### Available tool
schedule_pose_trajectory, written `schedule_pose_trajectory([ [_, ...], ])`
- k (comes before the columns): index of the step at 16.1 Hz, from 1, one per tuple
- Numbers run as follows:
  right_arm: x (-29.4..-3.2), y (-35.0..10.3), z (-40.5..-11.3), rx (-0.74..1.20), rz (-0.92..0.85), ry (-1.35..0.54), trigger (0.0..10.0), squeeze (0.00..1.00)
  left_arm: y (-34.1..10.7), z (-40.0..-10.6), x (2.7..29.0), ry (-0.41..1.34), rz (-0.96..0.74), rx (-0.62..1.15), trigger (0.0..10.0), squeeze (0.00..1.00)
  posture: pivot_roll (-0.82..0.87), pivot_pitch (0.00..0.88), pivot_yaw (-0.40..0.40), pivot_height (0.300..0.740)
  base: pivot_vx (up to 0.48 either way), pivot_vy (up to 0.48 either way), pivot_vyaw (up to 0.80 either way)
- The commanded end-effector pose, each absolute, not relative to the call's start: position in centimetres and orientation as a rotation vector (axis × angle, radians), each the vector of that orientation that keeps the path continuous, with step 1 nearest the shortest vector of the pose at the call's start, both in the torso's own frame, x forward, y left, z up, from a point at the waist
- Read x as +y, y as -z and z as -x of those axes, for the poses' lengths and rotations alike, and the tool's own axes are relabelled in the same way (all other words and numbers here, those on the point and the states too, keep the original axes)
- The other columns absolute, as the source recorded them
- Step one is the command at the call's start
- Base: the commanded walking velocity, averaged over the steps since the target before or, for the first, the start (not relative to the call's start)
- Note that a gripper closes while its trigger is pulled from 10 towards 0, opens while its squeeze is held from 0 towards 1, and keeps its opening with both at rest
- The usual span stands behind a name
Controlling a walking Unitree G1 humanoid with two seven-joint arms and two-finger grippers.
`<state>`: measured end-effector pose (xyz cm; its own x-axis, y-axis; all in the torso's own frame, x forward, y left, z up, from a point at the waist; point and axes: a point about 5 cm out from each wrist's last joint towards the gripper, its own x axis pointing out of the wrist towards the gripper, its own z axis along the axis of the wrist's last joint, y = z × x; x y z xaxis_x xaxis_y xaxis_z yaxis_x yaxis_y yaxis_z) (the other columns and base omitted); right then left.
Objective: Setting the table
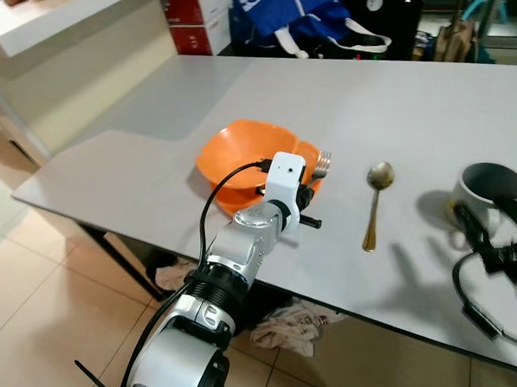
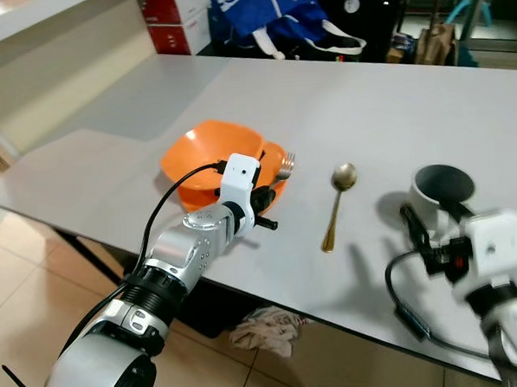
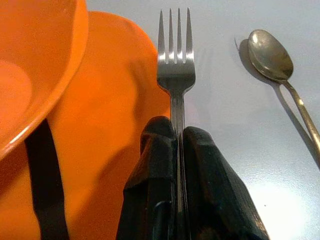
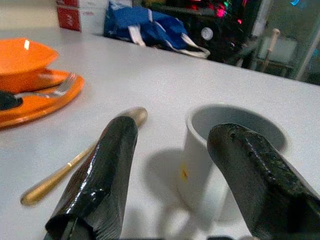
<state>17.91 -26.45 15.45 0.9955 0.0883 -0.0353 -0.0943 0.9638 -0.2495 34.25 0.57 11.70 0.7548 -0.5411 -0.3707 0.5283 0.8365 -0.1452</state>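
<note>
Orange bowl and plate placed; spoon and mug laid alongside. Left gripper clamps the fork over the plate's edge, unplaced; right gripper gapes before the mug.

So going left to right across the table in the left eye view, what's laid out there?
Orange bowl on its orange plate → fork held by the left gripper → gold spoon → white mug, with the right gripper at it.

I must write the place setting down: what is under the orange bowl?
The orange bowl stands on an orange plate. The bowl hides most of the plate; the fork in the left gripper overhangs its rim.
</note>
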Motion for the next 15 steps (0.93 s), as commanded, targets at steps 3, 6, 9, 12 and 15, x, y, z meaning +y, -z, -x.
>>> schedule_pose_trajectory([
  [3,-25.0,-15.4,-16.9,0.002,0.238,-0.095,10.0,0.0,-13.8,-33.5,-4.1,0.678,0.12,0.375,0.0,0.0,-0.23,0.0,0.168,0.74,0.0,0.0,0.0],
  [6,-23.8,-14.9,-16.8,-0.001,0.207,-0.097,10.0,0.0,-14.1,-33.3,-5.1,0.7,0.124,0.361,0.0,0.0,-0.23,0.0,0.177,0.74,0.0,0.0,0.0],
  [9,-22.4,-14.8,-17.2,-0.019,0.177,-0.112,10.0,0.0,-13.6,-33.1,-5.5,0.701,0.129,0.385,0.0,0.0,-0.24,0.0,0.185,0.74,0.0,0.0,0.0],
  [12,-21.4,-15.0,-17.2,-0.027,0.164,-0.143,10.0,0.0,-13.1,-32.9,-5.7,0.68,0.13,0.411,0.0,0.0,-0.24,0.0,0.184,0.74,0.0,0.0,0.0],
  [15,-21.1,-15.0,-17.3,-0.03,0.162,-0.144,10.0,0.0,-12.9,-32.8,-5.9,0.691,0.146,0.423,0.0,0.0,-0.24,0.0,0.186,0.74,0.0,0.0,0.0],
])
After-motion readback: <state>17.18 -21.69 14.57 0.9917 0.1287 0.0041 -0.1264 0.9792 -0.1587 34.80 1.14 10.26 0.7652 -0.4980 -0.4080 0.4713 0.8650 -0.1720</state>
